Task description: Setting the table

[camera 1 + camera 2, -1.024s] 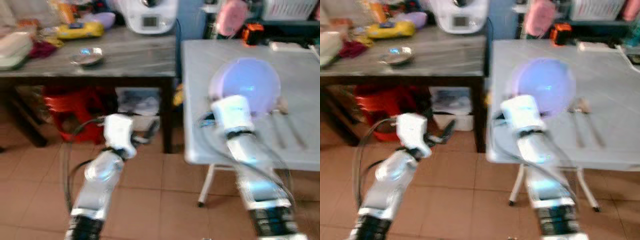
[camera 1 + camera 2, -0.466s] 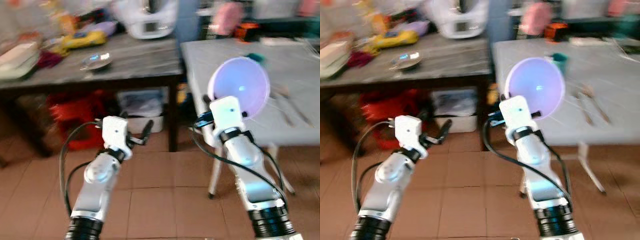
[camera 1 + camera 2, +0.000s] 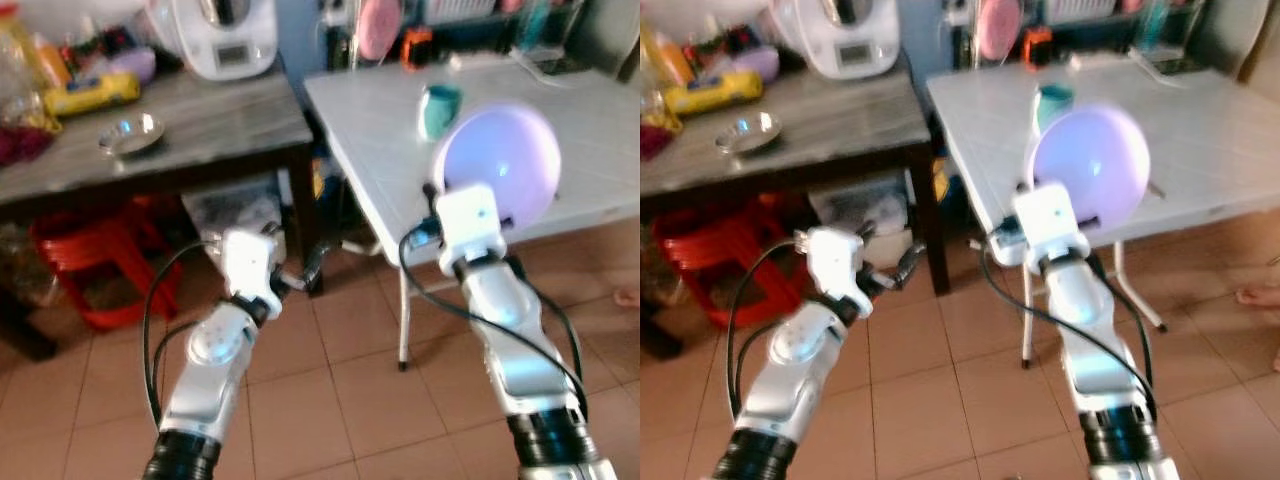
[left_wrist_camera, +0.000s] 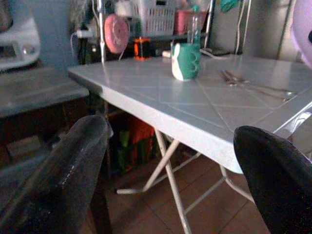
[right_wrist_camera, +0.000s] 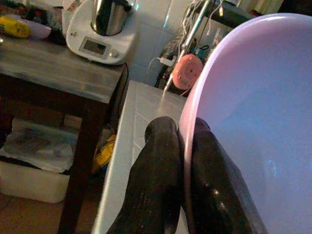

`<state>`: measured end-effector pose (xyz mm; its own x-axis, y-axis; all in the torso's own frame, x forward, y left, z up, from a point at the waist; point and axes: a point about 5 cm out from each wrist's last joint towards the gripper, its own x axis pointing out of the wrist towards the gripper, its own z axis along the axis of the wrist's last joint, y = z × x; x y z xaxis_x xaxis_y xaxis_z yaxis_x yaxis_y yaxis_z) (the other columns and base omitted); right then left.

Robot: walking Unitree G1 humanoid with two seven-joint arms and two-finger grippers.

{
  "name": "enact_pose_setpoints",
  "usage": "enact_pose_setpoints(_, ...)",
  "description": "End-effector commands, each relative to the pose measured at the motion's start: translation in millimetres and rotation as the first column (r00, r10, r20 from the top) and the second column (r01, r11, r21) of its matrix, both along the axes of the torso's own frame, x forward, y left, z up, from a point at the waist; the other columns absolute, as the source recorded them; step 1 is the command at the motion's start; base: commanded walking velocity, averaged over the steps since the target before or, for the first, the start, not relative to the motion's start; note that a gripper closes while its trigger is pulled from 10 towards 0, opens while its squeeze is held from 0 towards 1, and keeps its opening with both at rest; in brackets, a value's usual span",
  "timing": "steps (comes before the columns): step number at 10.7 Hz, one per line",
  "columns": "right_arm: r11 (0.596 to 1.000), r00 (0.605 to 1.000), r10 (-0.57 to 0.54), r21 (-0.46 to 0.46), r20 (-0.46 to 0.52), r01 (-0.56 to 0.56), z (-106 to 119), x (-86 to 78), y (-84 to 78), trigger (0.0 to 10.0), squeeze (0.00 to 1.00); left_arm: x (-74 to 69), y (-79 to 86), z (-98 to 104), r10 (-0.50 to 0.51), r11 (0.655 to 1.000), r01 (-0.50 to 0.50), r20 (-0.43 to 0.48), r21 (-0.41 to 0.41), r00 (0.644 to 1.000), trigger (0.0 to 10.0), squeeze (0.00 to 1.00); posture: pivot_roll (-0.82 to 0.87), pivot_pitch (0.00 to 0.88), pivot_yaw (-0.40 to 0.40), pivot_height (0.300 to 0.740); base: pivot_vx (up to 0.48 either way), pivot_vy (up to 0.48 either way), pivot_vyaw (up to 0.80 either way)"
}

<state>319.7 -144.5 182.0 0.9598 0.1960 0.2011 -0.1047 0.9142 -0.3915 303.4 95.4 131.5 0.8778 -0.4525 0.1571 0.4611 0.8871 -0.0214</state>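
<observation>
Lilac plastic, the bowl (image 3: 503, 160) stands on edge in our right gripper (image 5: 181, 161), whose jaws are clamped on its rim, carried in the air just over the near edge of the white folding table (image 3: 400, 150). That table lies ahead at about one o'clock, so the right arm is the nearer one for setting down. A green mug (image 3: 439, 109) stands at eleven o'clock from the bowl, and cutlery (image 4: 243, 83) lies beyond, so both may crowd the spot. Our left gripper (image 4: 165, 170) hangs low at eleven o'clock, jaws apart and holding nothing, beside the dark wooden table (image 3: 190, 130).
</observation>
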Motion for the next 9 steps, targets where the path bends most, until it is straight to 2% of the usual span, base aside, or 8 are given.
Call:
enact_pose_setpoints(1,1.0,0.999,0.029,-0.002,0.026,-0.029,5.0,-1.5,8.0,10.0,0.0,0.4,8.4,-1.6,0.031,0.999,-0.031,-0.001,0.02,1.0,10.0,0.0,-0.15,0.071,0.088,0.74,0.0,0.36,0.0)
enact_pose_setpoints(6,0.999,0.998,0.044,-0.014,0.037,-0.044,5.7,-1.8,10.2,10.0,0.0,1.0,4.8,-3.5,0.041,0.999,-0.041,-0.006,0.02,0.999,10.0,0.0,-0.15,0.069,0.081,0.74,0.0,0.339,0.7)
enact_pose_setpoints(7,0.999,0.999,0.037,-0.009,0.037,-0.036,6.0,-1.2,9.9,10.0,0.0,0.2,3.1,-4.3,0.036,0.999,-0.036,-0.01,0.017,0.999,10.0,0.0,-0.15,0.069,0.079,0.74,0.0,0.262,0.0)
enact_pose_setpoints(9,0.999,0.999,0.033,-0.003,0.034,-0.033,4.0,-2.2,9.7,10.0,0.0,-1.5,0.9,-2.5,0.016,1.0,-0.016,0.007,0.001,1.0,10.0,0.0,-0.15,0.068,0.077,0.74,0.0,0.0,0.0)
